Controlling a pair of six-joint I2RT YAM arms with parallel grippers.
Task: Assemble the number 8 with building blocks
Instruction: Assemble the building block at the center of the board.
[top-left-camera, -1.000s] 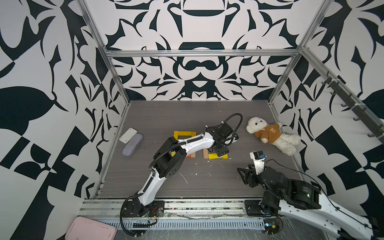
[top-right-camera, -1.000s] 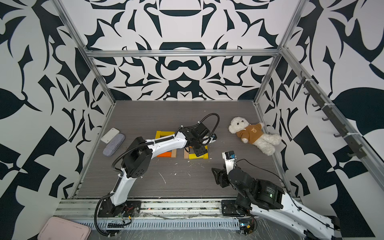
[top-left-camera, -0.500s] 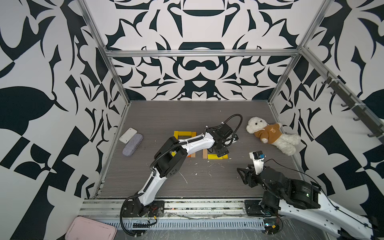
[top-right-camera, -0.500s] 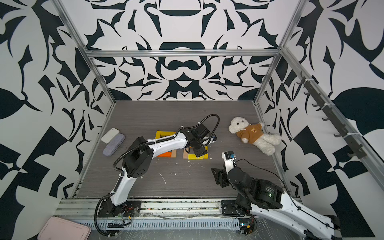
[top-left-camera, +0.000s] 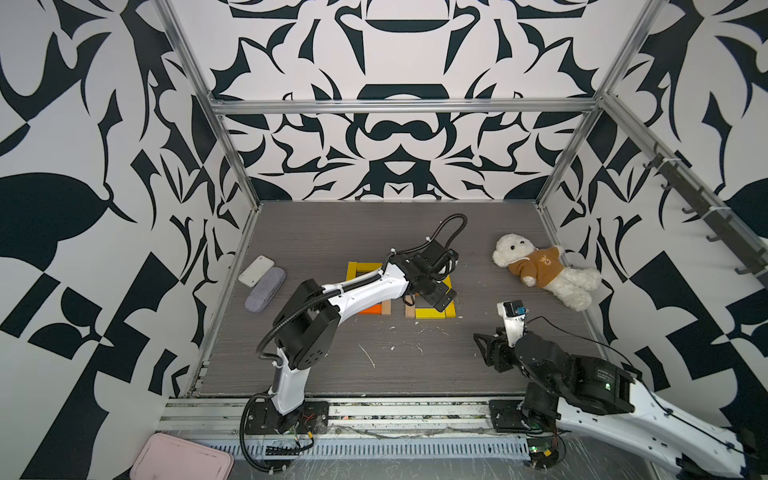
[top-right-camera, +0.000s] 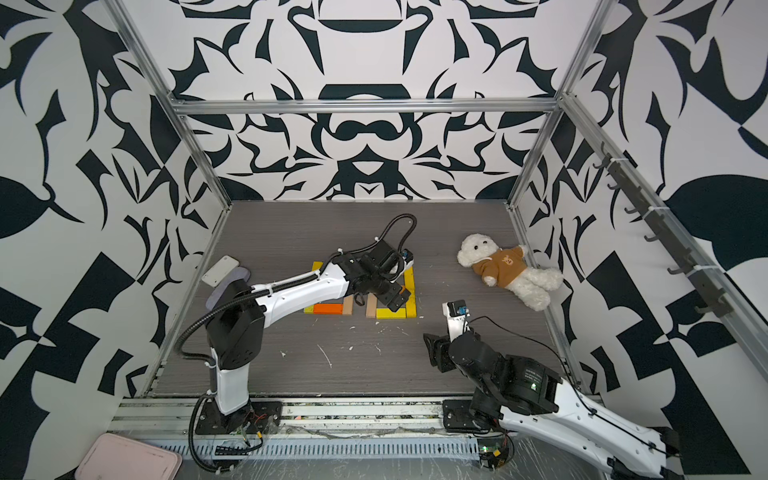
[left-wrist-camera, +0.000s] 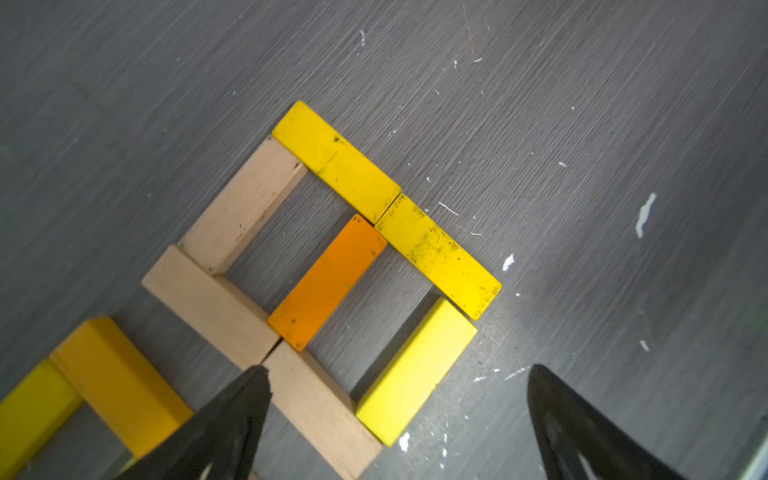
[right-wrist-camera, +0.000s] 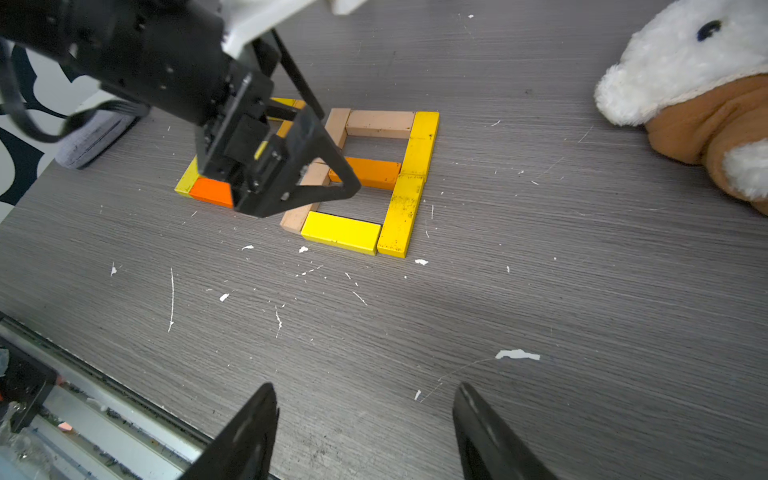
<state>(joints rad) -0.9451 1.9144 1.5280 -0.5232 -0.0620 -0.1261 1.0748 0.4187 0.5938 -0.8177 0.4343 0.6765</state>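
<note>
My left wrist view shows what the left arm (top-left-camera: 365, 286) half hides in both top views: the building blocks (left-wrist-camera: 328, 282) lie flat mid-table, 3 tan and 3 yellow wooden planks framing 1 orange crossbar, edges meeting. The left tool (left-wrist-camera: 399, 378) hangs over them, jaws spread wide, gripping nothing. The right tool (right-wrist-camera: 365, 390) is parted and empty over bare, white-flecked grey table (right-wrist-camera: 540, 291), teddy (right-wrist-camera: 685, 83) well apart

building blocks (top-left-camera: 434, 312) partly hidden, teddy bear (right-wrist-camera: 685, 62) cropped
</note>
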